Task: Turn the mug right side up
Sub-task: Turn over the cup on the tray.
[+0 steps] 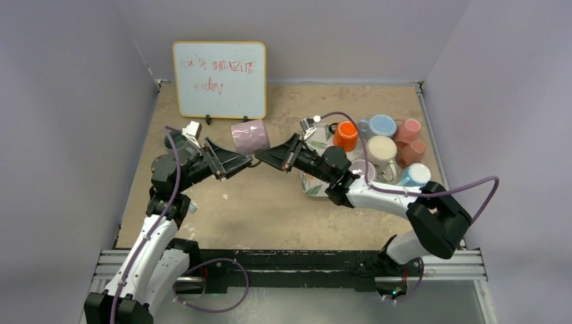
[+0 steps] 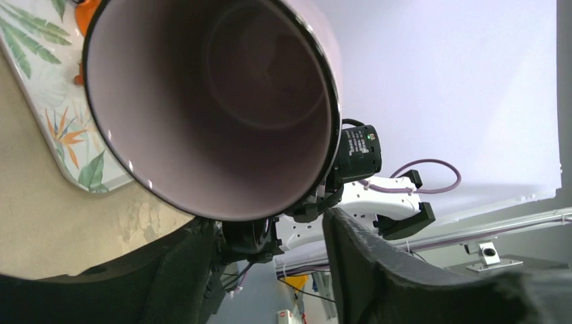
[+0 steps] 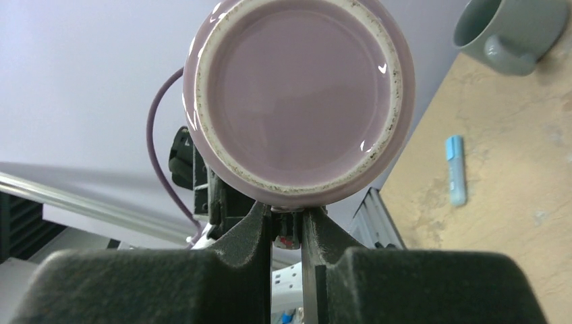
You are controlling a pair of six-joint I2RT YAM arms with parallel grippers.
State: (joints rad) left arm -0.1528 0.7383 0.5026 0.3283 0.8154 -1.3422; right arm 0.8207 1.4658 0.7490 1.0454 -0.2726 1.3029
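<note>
A lilac mug (image 1: 249,136) hangs on its side in the air in front of the whiteboard. Its open mouth (image 2: 216,101) faces the left wrist camera and its base (image 3: 297,94) faces the right wrist camera. My right gripper (image 1: 262,159) (image 3: 287,219) is shut on the mug's handle, just beneath the body. From the left, my left gripper (image 1: 244,163) (image 2: 270,260) comes in under the mug's rim. Its jaws stand apart on either side of the right gripper's tip, and I see nothing held between them.
A whiteboard (image 1: 219,79) stands at the back. At the right a leaf-patterned tray (image 1: 311,183) (image 2: 40,81) lies among several mugs, among them an orange mug (image 1: 346,135) and a blue one (image 1: 382,125). A grey-green mug (image 1: 177,143) (image 3: 512,30) sits by the left arm, with a small blue object (image 3: 456,169) near it.
</note>
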